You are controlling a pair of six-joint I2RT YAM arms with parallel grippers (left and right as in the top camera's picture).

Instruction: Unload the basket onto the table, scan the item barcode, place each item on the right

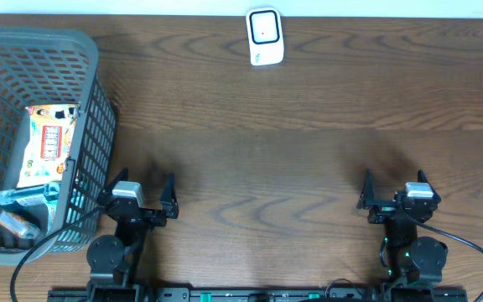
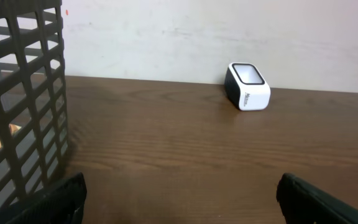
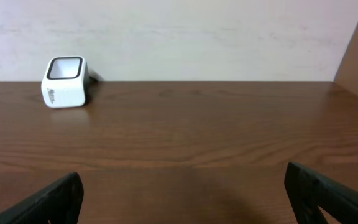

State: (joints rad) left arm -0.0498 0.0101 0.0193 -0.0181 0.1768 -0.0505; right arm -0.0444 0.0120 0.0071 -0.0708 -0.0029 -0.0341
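The packet (image 1: 47,144) in the basket (image 1: 99,126) lies just left of the released left tool (image 1: 146,183), far from the equally released right tool (image 1: 394,181).

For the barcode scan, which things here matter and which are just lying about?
Job: white scanner; colourful packet; the grey basket holding it.
Lying about: clear-wrapped items at the basket's near end, probably spare for now.

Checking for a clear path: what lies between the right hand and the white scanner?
Nothing: only bare wooden table between right hand and scanner, shown in the overhead and right wrist views.
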